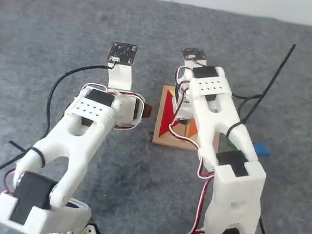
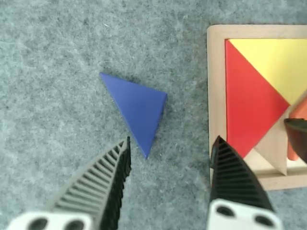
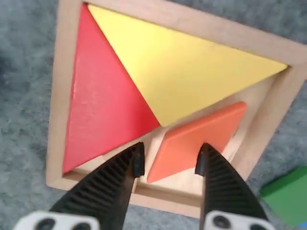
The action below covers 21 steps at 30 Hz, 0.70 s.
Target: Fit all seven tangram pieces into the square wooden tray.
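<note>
Hovering over the grey counter (image 2: 57,48), the left gripper (image 2: 170,146) has its jaws spread wide and carries nothing, and the blue triangle (image 2: 136,108) lies flat just ahead of it, one point aimed back toward the gap between the jaws. That looks like the next pick on this side: come down square over the triangle and close across two of its straight edges, and there's open counter all round it to do that. The wooden tray (image 2: 216,86) sits just beside the triangle, apart from it, so the rim is the edge to watch on the carry. Inside, the red triangle (image 2: 249,100) is seated against the left wall with the yellow triangle (image 2: 278,60) snug along one of its short sides. Over to the right gripper (image 3: 169,155): jaws parted, sitting astride the near end of the orange piece (image 3: 196,139), which rests in the tray with bare wood showing around it, so I'd call this the placing step for orange. Whether the jaws touch it, I can't tell. Room is tight there, with rim on two sides and yellow above. Outside the right-hand rim wait a green piece (image 3: 288,191) and a small blue piece (image 1: 262,149), so most of the job remains.
</note>
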Tool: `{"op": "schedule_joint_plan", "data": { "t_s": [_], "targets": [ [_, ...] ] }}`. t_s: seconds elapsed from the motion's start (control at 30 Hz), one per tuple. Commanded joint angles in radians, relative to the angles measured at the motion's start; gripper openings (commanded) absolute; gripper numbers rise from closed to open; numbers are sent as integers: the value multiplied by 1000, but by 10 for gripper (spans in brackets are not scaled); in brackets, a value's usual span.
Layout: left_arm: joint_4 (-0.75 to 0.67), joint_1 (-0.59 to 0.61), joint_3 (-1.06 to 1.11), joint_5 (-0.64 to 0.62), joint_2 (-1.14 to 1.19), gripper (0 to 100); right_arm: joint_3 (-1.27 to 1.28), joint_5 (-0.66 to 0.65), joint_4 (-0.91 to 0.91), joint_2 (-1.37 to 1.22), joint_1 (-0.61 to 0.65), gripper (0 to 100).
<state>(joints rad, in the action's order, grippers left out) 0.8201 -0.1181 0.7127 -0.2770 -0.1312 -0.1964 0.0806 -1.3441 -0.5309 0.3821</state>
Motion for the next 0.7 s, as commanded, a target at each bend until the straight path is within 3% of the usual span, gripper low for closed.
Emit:
{"op": "schedule_joint_plan", "data": {
  "t_s": [0.0, 0.53, 0.67],
  "targets": [
    [-12, 3, -25, 11, -12, 254, -18, 6, 2, -1, -1, 199],
    [-12, 2, -25, 11, -12, 254, -14, -28, -62, 127, -1, 205],
    [-12, 2, -25, 11, -12, 254, -14, 80, -84, 131, -7, 282]
  ]
}}
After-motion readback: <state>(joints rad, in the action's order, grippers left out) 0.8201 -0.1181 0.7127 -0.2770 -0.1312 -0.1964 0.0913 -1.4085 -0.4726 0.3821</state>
